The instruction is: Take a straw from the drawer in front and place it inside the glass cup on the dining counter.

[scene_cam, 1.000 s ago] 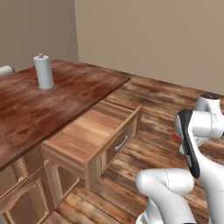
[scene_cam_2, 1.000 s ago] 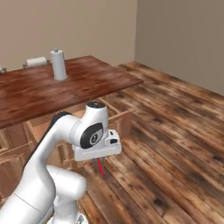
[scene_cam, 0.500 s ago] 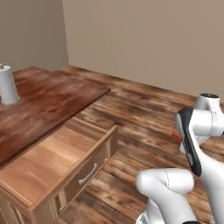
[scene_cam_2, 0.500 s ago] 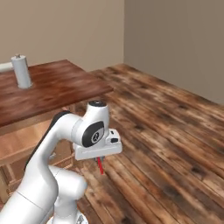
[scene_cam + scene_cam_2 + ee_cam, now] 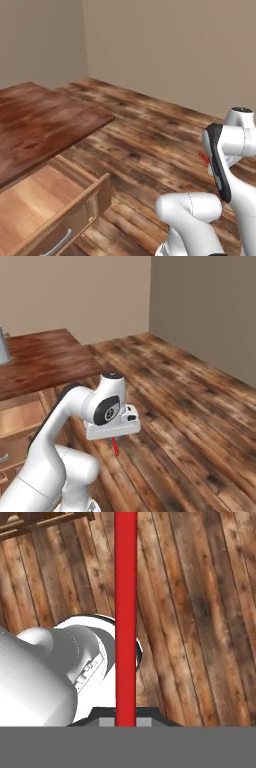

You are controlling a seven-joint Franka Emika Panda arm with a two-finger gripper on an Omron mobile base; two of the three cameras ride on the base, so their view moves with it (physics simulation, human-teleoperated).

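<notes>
Two base views flank the arm from behind, sharing the plank floor (image 5: 150, 130) — hand view looks straight down, close.

The straw (image 5: 125, 617) runs off the top edge of the hand view, and its lower end is lost behind the grey band, so the hand's fingertips and their grip cannot be made out. In the right base view the hand (image 5: 114, 431) covers all but the straw's lower tip. The drawer (image 5: 47, 215) is cut by the left and bottom edges beside the surface (image 5: 40, 125), itself cropped at the left.
</notes>
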